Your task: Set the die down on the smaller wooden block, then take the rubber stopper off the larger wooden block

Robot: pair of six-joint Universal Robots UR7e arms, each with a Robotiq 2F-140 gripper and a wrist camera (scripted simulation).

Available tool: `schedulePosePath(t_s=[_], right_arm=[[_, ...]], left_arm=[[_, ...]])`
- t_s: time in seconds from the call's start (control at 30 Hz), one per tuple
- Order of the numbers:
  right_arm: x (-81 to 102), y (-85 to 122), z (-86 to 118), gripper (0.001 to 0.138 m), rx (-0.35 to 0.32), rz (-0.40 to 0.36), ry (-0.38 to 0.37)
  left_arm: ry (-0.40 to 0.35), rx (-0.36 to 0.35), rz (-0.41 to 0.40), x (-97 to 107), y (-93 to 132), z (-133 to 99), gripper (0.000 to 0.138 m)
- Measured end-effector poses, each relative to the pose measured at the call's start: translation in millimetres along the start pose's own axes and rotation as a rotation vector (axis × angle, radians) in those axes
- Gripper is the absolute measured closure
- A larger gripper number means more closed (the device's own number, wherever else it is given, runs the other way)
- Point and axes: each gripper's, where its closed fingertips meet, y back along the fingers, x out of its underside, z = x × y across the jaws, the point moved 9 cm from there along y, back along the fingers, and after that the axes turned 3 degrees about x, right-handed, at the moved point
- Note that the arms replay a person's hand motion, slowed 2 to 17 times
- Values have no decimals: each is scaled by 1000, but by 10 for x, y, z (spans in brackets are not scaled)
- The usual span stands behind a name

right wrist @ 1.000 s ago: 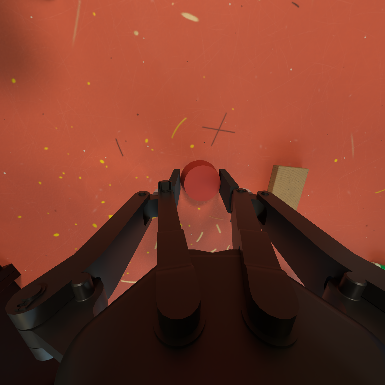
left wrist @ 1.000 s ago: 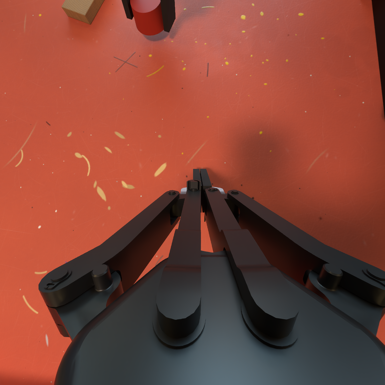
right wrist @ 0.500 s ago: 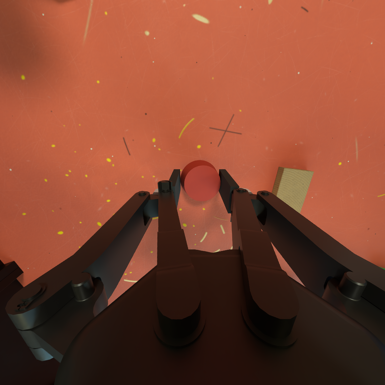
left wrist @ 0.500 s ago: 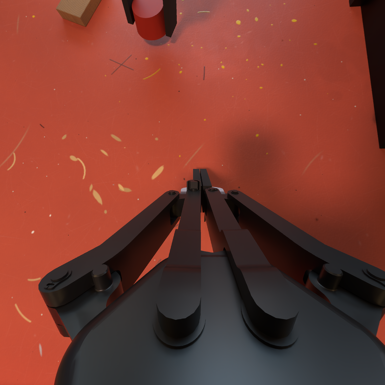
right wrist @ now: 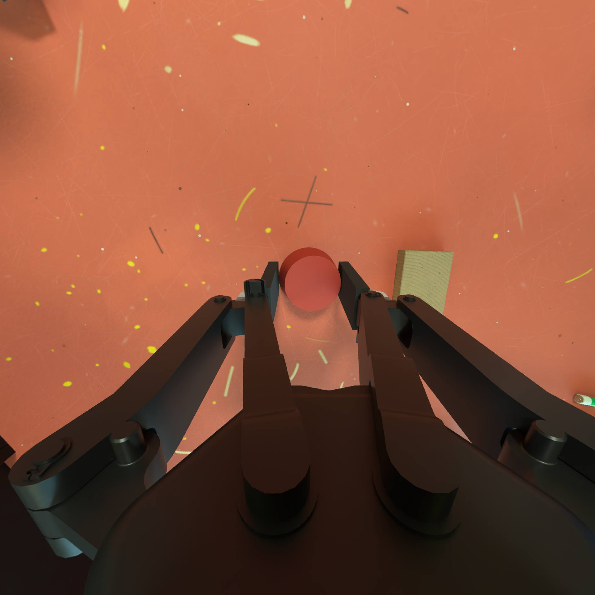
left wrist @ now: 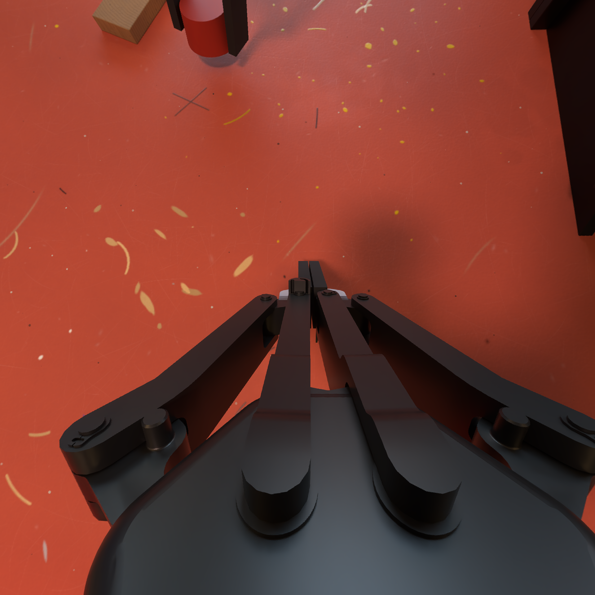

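My right gripper [right wrist: 308, 283] is shut on the red rubber stopper [right wrist: 311, 280], a short cylinder held upright just above the red table. The same stopper [left wrist: 206, 32] shows at the top of the left wrist view, between the right gripper's dark fingers [left wrist: 237, 25]. One light wooden block [right wrist: 422, 279] lies on the table just right of the stopper; it also shows in the left wrist view [left wrist: 127, 17]. I cannot tell which block it is. My left gripper [left wrist: 309, 267] is shut and empty, above bare table. No die is in view.
The red table is speckled with yellow flecks and shavings, with a thin dark cross mark [right wrist: 306, 203] ahead of the stopper. A dark upright post [left wrist: 576, 128] stands at the right of the left wrist view. A green pen-like tip [right wrist: 584, 400] lies at the far right.
My right gripper has shifted a little sideways over the table, still holding the stopper. My left gripper stays shut and has drifted only slightly; more of the dark post has come into view.
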Motion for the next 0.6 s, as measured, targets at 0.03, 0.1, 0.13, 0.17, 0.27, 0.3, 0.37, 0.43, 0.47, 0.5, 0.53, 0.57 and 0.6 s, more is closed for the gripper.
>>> schedulePosePath(t_s=[0.03,0.1,0.13,0.17,0.27,0.3,0.37,0.43,0.47,0.5,0.53,0.57,0.6], right_arm=[[2,0,-3,90,0,-1,-2],[6,1,3,90,-2,-4,-2],[7,2,11,90,-4,-4,0],[10,4,23,90,-5,-4,4],[18,14,77,90,-12,2,23],[21,20,102,90,-17,5,33],[26,33,158,90,-29,11,53],[28,45,214,90,-37,18,75],[30,50,243,90,-41,21,86],[31,55,267,90,-42,25,96],[32,58,288,90,-41,29,105],[34,61,307,90,-39,34,114],[35,63,324,90,-36,38,122]], left_arm=[[3,1,-3,3,0,2,137],[8,4,-9,10,1,5,137],[11,5,-12,12,1,6,137],[13,6,-14,15,1,7,137],[16,7,-20,21,2,8,137],[15,8,-21,22,2,9,137],[14,7,-22,24,2,8,137],[13,8,-22,25,1,7,137],[13,8,-22,24,1,7,137],[12,8,-22,24,1,7,137],[11,8,-22,24,1,7,137],[10,8,-22,23,1,7,137],[10,8,-22,23,1,8,137]])
